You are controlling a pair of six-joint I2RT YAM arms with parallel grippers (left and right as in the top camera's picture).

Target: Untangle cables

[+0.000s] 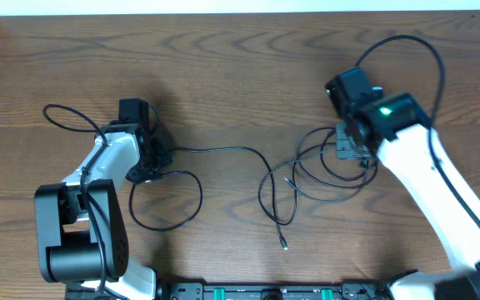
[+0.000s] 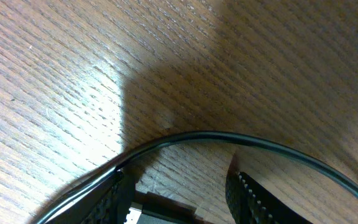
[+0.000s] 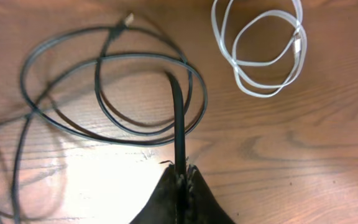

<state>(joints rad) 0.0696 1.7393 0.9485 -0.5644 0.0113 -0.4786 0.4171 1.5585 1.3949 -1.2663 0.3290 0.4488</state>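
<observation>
Right gripper [image 3: 181, 177]: was closed, with a black cable [image 3: 178, 118] pinched between the fingers.
Left gripper [image 2: 176, 190]: was held open, with a second black cable [image 2: 216, 135] laid across the gap.
White cable [image 3: 258, 93]: was coiled on the table [image 3: 291, 162], apart from the black loops.

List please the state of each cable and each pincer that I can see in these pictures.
Black cables: in loose loops on the table that cross one another, not yet separated.
White cable: coiled in a few loops, apart from the black ones, not gripped.
Left pincer: open, with a black strand running across in front of its fingers.
Right pincer: shut on one strand of the black cables.
</observation>
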